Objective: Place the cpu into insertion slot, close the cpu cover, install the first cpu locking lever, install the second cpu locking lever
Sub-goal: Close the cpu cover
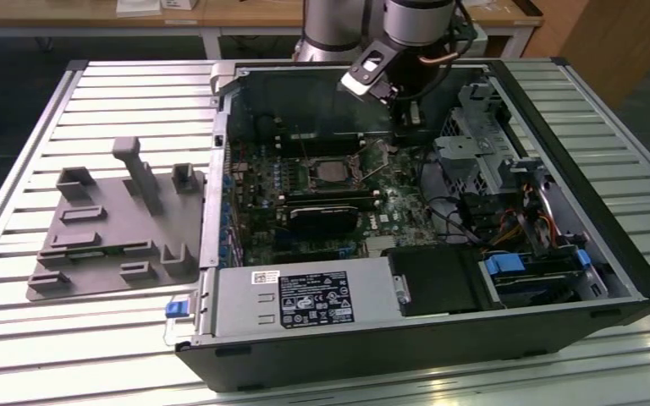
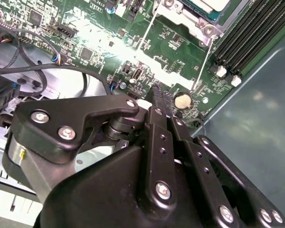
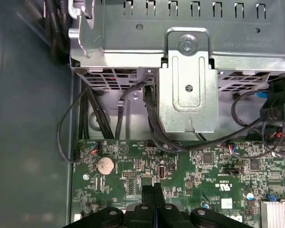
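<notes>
While the cpu (image 1: pixel 327 174) lies in the insertion slot (image 1: pixel 305 175) just above the centre of the exterior view, we see the cpu cover (image 2: pixel 187 19) framing it. Up and toward the exterior view's right, the gripper (image 3: pixel 153 189) hangs over the green motherboard (image 3: pixel 190 166), fingers pressed together on nothing, inside the open computer case (image 1: pixel 596 254).

Grey arm (image 1: pixel 421 21) angled steeply down; black gripper (image 3: pixel 152 189) pointing downward, fingers (image 3: pixel 147 197) pressed together
</notes>
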`<act>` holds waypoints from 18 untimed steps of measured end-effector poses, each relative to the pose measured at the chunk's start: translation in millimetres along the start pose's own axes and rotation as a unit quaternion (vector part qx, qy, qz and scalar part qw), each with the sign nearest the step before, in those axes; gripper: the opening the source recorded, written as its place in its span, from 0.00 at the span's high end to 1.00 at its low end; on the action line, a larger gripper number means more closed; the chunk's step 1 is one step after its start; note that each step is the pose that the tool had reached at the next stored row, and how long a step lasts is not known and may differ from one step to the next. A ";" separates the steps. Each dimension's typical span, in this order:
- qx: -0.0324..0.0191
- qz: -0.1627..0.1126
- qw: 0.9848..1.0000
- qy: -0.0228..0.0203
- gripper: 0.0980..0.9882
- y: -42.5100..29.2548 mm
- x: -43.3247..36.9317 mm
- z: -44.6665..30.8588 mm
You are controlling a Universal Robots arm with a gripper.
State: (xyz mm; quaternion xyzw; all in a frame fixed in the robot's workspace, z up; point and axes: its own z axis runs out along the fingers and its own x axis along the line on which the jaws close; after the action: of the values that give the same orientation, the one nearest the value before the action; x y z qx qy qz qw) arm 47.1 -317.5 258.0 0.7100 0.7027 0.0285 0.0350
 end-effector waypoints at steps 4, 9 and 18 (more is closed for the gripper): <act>0.000 0.003 1.000 0.000 1.00 2.5 0.1 3.9; 0.000 0.010 1.000 -0.001 1.00 5.3 0.2 9.0; 0.006 0.027 1.000 -0.002 1.00 4.7 0.3 20.3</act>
State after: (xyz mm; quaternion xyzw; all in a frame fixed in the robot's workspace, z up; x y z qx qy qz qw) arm 53.6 -317.5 238.3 0.7290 0.6834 0.0235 0.0315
